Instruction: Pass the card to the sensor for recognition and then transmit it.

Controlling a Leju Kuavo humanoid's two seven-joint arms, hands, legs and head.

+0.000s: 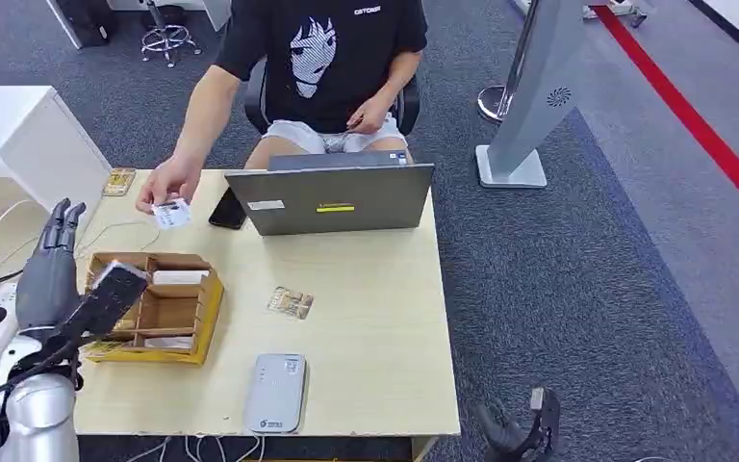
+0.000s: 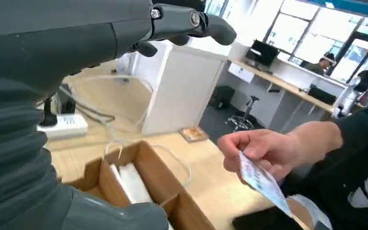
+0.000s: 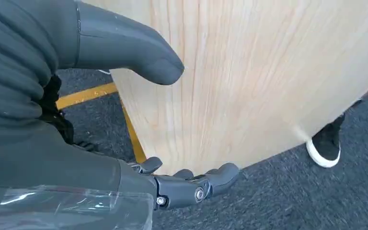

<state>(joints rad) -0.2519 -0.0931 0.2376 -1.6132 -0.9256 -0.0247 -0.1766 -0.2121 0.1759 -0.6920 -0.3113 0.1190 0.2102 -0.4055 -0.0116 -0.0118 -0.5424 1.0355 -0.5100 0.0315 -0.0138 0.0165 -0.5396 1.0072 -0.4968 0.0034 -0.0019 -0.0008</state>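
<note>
The card is sitting in a person's hand at twelve o'clock of the wooden box — over the table. The left hand is lifting, fingers spread, holding nothing. The right hand is hanging loose — also holding nothing.

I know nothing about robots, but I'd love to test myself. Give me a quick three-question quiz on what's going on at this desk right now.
1. True or false: the robot's left hand is gripping the card.
2. Who holds the card? A) the person's hand B) the robot's right hand C) nobody, it lies on the table
3. Fill in: the grey reader lies near the table's ____ edge, on the robot's side.

Key
1. False. The left hand is raised with fingers spread, holding nothing.
2. A. The person pinches it above the table, beside the laptop.
3. Near. It sits to the right of the wooden organizer.
</note>
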